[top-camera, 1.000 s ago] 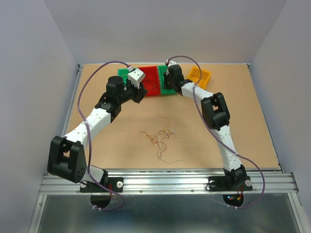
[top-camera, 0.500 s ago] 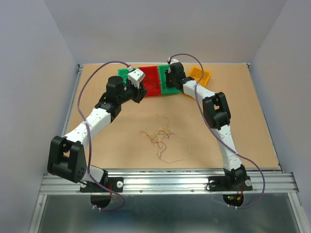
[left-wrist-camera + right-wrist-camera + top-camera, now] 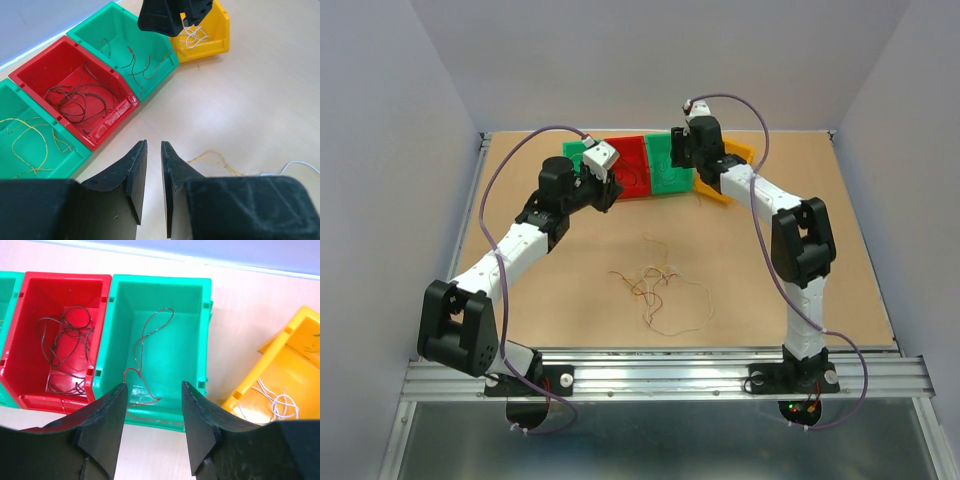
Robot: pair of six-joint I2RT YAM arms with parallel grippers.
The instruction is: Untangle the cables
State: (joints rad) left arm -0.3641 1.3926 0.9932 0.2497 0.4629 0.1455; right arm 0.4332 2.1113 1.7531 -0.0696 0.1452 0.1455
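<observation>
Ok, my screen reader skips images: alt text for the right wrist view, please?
Open right gripper hovers above a green bin holding brown wires, between a red bin of dark wires and a yellow bin with white wires.

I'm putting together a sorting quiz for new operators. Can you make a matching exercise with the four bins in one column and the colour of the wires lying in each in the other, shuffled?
Bins:
1. red bin
2. yellow bin
3. green bin between red and yellow
4. green bin at the left end of the row

Contents:
a. white wires
b. yellow wires
c. dark grey-brown wires
d. reddish-brown wires

Pairs: 1-c, 2-a, 3-d, 4-b
</observation>
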